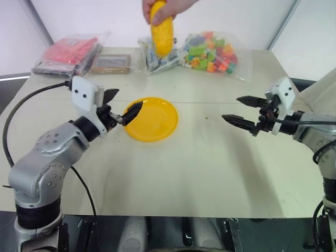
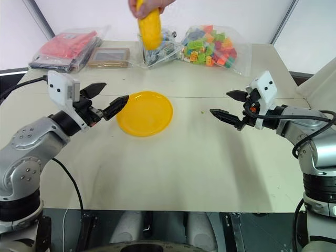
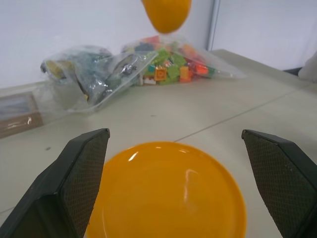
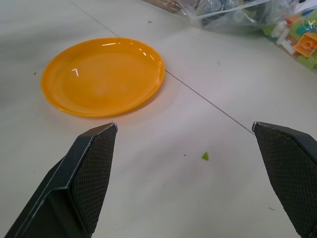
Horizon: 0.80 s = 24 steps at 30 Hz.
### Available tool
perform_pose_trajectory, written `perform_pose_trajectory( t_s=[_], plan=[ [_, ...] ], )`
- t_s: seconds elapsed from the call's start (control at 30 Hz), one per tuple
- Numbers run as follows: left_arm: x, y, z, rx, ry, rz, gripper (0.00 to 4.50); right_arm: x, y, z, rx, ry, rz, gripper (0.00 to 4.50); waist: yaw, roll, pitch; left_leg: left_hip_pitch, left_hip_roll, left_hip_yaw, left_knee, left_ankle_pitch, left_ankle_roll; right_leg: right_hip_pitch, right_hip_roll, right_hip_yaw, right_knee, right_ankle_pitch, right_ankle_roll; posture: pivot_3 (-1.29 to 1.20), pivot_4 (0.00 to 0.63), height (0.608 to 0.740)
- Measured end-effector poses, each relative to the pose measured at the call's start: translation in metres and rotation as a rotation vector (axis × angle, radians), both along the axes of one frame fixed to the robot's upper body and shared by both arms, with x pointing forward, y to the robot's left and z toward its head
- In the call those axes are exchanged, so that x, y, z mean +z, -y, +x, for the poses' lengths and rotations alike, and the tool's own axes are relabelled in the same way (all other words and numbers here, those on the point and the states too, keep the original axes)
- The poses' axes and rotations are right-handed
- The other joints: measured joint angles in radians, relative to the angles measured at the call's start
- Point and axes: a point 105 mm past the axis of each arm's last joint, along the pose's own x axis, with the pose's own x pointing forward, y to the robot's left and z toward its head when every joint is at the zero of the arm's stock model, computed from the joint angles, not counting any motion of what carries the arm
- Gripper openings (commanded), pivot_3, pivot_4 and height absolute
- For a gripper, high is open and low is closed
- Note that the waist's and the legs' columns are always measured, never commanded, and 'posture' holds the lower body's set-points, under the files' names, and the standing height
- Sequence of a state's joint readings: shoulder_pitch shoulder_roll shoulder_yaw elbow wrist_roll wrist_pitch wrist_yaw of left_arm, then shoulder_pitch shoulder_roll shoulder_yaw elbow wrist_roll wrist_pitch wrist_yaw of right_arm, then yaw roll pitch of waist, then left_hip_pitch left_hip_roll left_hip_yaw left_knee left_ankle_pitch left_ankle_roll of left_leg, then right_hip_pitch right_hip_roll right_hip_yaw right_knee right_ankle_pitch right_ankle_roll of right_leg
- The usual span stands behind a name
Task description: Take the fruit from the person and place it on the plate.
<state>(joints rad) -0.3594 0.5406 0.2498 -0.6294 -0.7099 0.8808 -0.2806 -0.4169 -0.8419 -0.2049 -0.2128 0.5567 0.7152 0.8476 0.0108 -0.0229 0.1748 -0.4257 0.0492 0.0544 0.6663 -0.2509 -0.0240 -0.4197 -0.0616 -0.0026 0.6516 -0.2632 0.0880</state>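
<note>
A person's hand (image 1: 167,7) holds the oblong yellow fruit (image 1: 162,34) upright in the air above the table's far side. The round yellow-orange plate (image 1: 155,119) lies flat on the table with nothing on it. My left gripper (image 1: 122,104) hovers open at the plate's left rim, its fingers (image 3: 74,186) spread wide and nothing between them. My right gripper (image 1: 240,110) is open too, off to the plate's right, above bare table. The fruit's lower end (image 3: 166,15) hangs well beyond my left gripper.
Along the table's far edge lie a bag of coloured bricks (image 1: 212,52), a clear bag of dark parts (image 1: 152,56), a flat brown box (image 1: 111,63) and a red packet (image 1: 71,51). A small green scrap (image 4: 205,156) lies near the table's centre seam.
</note>
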Motion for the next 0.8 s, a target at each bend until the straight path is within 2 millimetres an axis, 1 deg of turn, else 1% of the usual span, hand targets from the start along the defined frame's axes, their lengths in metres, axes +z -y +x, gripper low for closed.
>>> perform_pose_trajectory(
  t_s=[0.07,0.17,0.3,0.43,0.57,0.67,0.8],
  plan=[
    [0.003,0.001,0.0,0.001,0.02,-0.026,4.47,0.006,-0.006,0.003,0.008,0.016,0.038,4.5,-0.001,0.0,0.0,0.0,0.0,0.0,0.0,0.0,0.0,0.0,0.0,0.0,0.0,0.0,0.0,0.0,0.15,0.731],
    [0.006,0.001,0.0,-0.001,0.037,-0.042,4.47,0.023,-0.018,0.007,0.026,0.043,0.11,4.5,-0.005,0.0,0.0,0.0,0.0,0.0,0.0,0.0,0.0,0.0,0.001,0.0,0.0,0.0,0.0,0.0,0.15,0.731],
    [0.008,0.001,0.006,0.004,0.036,-0.081,4.47,0.042,-0.036,0.005,0.075,0.086,0.165,4.5,0.0,0.0,0.0,0.0,0.0,0.0,0.0,0.0,0.0,0.0,0.0,0.0,0.0,0.0,0.0,0.0,0.15,0.731],
    [0.031,0.009,0.024,-0.013,0.073,-0.211,4.47,0.042,-0.041,0.004,0.089,0.078,0.161,4.5,0.01,-0.001,0.0,-0.001,-0.001,-0.002,0.001,0.0,0.0,0.002,-0.001,-0.002,-0.002,0.0,0.0,0.0,0.15,0.731],
    [0.047,0.015,0.042,-0.054,0.094,-0.262,4.47,0.042,-0.042,0.003,0.088,0.081,0.157,4.5,0.001,-0.001,0.0,0.0,-0.001,-0.002,0.0,0.0,0.0,0.002,0.0,-0.002,-0.002,0.0,0.0,0.0,0.15,0.731],
    [0.051,0.026,0.055,-0.109,0.084,-0.282,4.47,0.042,-0.042,0.003,0.085,0.081,0.156,4.5,-0.002,-0.001,0.0,0.0,-0.001,-0.002,0.0,0.0,0.0,0.001,0.0,-0.002,-0.002,0.0,0.0,0.0,0.15,0.731],
    [0.049,0.036,0.069,-0.176,0.038,-0.333,4.47,0.044,-0.044,0.001,0.09,0.091,0.15,4.5,-0.001,-0.001,0.0,0.0,-0.001,-0.002,0.0,0.0,0.0,0.001,0.0,-0.002,-0.002,0.0,0.0,0.0,0.15,0.731]
  ],
)
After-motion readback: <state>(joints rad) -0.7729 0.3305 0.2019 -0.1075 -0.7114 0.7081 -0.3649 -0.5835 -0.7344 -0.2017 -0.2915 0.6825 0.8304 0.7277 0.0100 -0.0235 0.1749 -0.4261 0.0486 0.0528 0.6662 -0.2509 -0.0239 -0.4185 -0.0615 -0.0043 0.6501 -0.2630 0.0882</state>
